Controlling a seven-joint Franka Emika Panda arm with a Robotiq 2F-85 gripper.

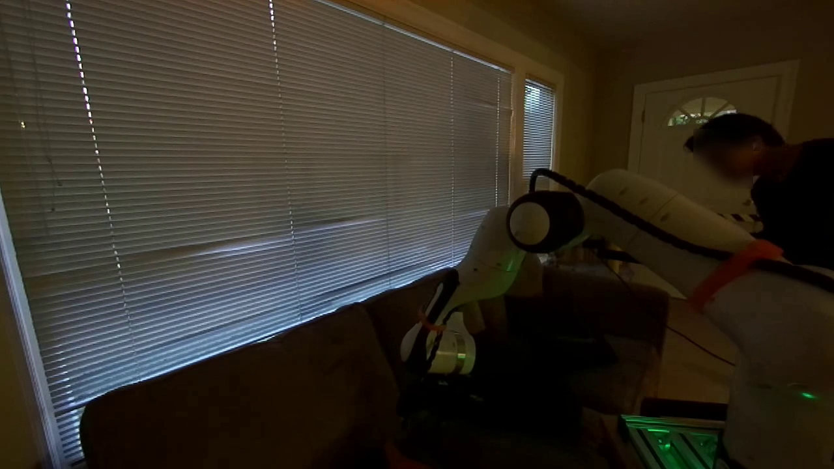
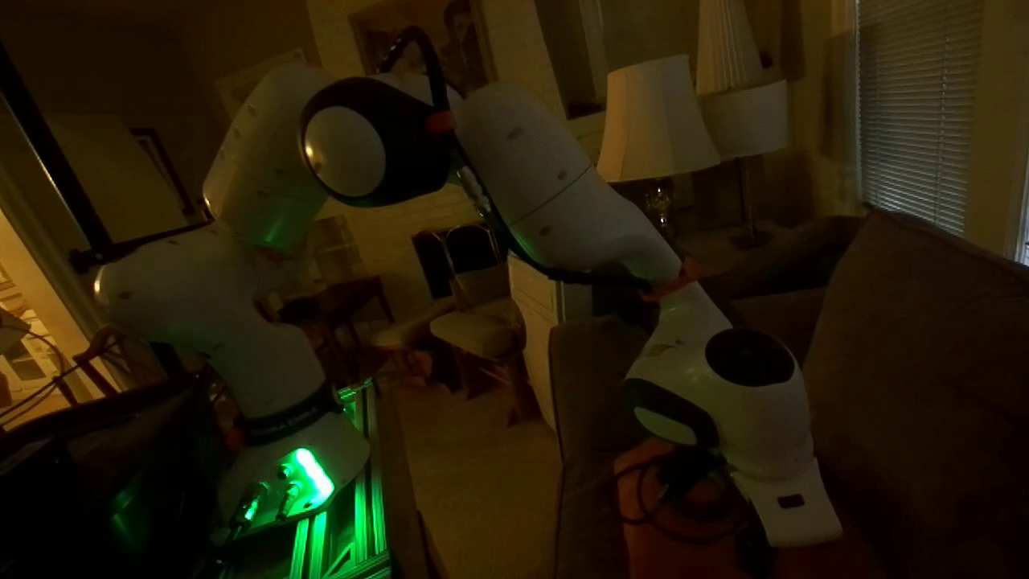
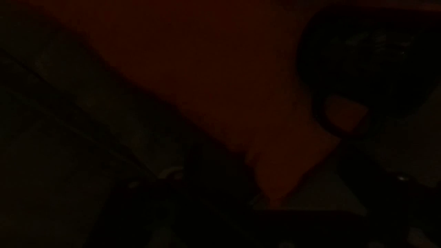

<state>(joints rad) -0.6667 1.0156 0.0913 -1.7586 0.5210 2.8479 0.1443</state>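
Observation:
The wrist view is very dark. My gripper (image 3: 272,151) shows there as two black fingers set apart, with orange cloth (image 3: 206,75) visible in the gap between them. The cloth narrows to a corner between the fingers, and I see nothing clearly gripped. A dark rounded thing (image 3: 361,62) with a loop lies at upper right, beside the right finger; I cannot tell what it is. In an exterior view the orange cloth (image 2: 643,523) lies on the sofa (image 2: 924,386) under my wrist. In both exterior views the fingers are lost in shadow.
The brown sofa (image 1: 247,397) runs below a window with blinds (image 1: 228,195). A person (image 1: 791,189) leans in at the right, behind the arm. Lamps (image 2: 655,121), a chair (image 2: 482,322) and a white cabinet (image 2: 534,322) stand beyond the arm. Cables (image 2: 643,498) loop near the wrist.

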